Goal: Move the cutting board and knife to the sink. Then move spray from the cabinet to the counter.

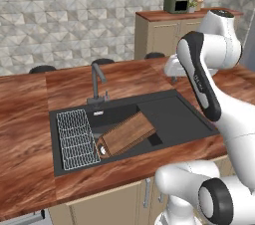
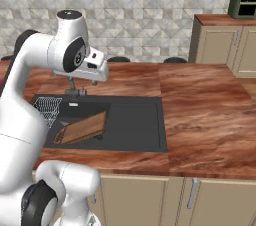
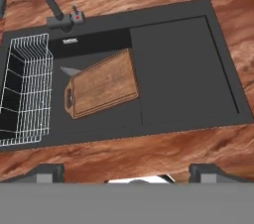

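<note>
Sink [image 3: 183, 69]: black basin set in the reddish-brown counter [image 1: 124, 77]; I see a grey wire rack [image 3: 27, 89] at one end and a slim faucet [image 1: 97, 82] behind it.

Cutting board [image 3: 101, 89]: brown wooden board, lying inside the sink, tilted, just beside the wire rack.

Knife [image 3: 69, 71]: I make out a pointed grey blade tip poking out from under the board's edge, in the basin; the handle is hidden.

Gripper [image 3: 126, 171]: I have it hovering above the sink's front edge, jaws spread wide, fingertips [image 3: 44, 172] well apart, nothing between them.

Cabinet [image 1: 159, 32]: beige unit beyond the counter, I note a green appliance [image 1: 178, 0] on its top. I can't tell where the spray is.
</note>
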{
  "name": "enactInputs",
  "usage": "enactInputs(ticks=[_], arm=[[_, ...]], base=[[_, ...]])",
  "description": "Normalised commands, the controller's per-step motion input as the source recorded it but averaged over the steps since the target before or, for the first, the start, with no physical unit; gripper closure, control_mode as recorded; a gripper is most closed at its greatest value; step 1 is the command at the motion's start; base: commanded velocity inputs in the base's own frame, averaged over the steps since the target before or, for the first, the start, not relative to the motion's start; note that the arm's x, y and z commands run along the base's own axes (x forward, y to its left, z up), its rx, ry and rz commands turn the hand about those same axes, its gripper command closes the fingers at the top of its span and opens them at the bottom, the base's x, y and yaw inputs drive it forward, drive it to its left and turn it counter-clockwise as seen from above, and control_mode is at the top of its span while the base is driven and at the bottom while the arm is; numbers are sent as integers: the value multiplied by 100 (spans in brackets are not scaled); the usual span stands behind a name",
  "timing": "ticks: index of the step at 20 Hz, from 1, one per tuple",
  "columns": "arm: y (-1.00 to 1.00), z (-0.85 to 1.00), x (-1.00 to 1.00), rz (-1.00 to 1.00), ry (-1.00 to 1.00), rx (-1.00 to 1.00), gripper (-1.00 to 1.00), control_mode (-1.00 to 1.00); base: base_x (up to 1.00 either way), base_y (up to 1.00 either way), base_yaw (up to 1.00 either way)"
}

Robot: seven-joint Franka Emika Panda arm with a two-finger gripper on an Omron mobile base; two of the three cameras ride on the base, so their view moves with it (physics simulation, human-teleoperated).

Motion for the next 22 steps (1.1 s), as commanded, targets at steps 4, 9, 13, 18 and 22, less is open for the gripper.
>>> enactInputs(ticks=[4, 9, 13, 18, 22], arm=[[2, -11, -5, -7, 1, 0, -100, -100], [2, -13, -22, -4, -1, 0, -100, -100], [1, -14, -21, 0, -2, 0, -100, -100], [0, 0, -17, 0, 0, 0, -100, -100], [0, 0, -4, 0, 0, 0, -100, 100]], base=[[0, 0, 0], [0, 0, 0], [0, 0, 0], [0, 0, 0], [-18, 0, -1]])
